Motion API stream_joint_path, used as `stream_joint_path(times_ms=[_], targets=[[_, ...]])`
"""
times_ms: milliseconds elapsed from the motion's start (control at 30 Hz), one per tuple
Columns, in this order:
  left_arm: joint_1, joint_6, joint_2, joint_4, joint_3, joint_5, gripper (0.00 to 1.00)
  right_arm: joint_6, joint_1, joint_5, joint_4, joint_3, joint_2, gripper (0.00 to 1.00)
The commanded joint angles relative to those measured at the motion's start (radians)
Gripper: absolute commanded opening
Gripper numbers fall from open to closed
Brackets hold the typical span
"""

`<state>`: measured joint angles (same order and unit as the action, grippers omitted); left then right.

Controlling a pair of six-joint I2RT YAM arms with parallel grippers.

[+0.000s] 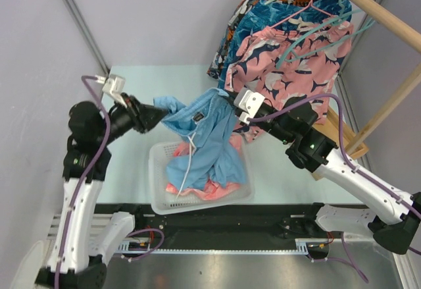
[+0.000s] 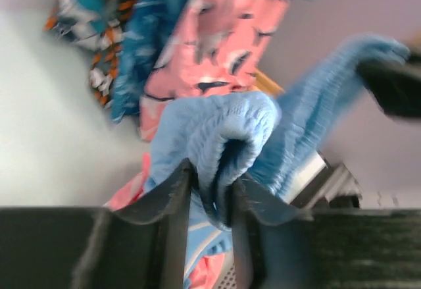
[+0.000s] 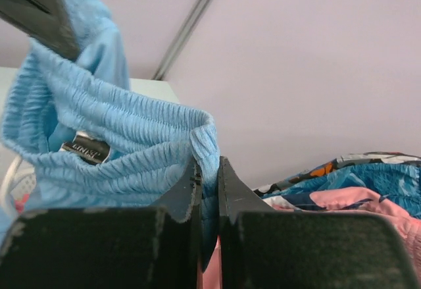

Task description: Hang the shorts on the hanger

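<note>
Left gripper: fingers slightly apart, opening around a thin bit of elastic waistband; it is letting go of the shorts. The left arm rises from its base and bends at the elbow. Its forearm runs level toward a point above the far-left corner of the white basket.

Right gripper: fingers pressed together on the waistband edge. The right arm is bent at the elbow and its forearm reaches in above the basket's far-right corner.

The sky-blue shorts are strung between the two grippers. Waistband held high, legs and white drawstring draping down into the basket, onto salmon-pink fabric.

The mint-green hanger hangs on the wooden rail, well beyond the basket to the far right. It lies against shark-print shorts, apart from the blue shorts.
</note>
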<state>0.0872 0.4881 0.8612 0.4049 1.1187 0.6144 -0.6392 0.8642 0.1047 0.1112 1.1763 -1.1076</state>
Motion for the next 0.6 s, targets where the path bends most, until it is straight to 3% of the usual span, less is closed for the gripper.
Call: stream_joint_path(times_ms=[0,100,200,300,433,567], targets=[[-0.01,-0.317,-0.138,0.051,-0.013,0.257,0.53,0.052,-0.016,0.096,-0.002,0.066,0.041,0.0],[-0.01,-0.589,-0.206,0.252,0.024,0.278,0.81,0.053,-0.014,0.118,-0.018,0.065,0.06,0.0],[-0.01,-0.895,-0.209,0.482,0.061,0.266,0.94,0.021,-0.014,0.153,-0.07,0.068,0.095,0.0],[-0.01,-1.152,-0.192,0.616,0.069,0.286,0.97,0.018,-0.013,0.174,-0.154,0.068,0.132,0.0],[-0.009,-1.492,-0.22,0.68,-0.052,0.366,0.99,0.019,-0.011,0.17,-0.199,0.068,0.143,0.0],[0.055,-1.527,-0.266,0.447,-0.22,0.328,0.96,0.019,-0.013,0.15,-0.174,0.069,0.141,0.0]])
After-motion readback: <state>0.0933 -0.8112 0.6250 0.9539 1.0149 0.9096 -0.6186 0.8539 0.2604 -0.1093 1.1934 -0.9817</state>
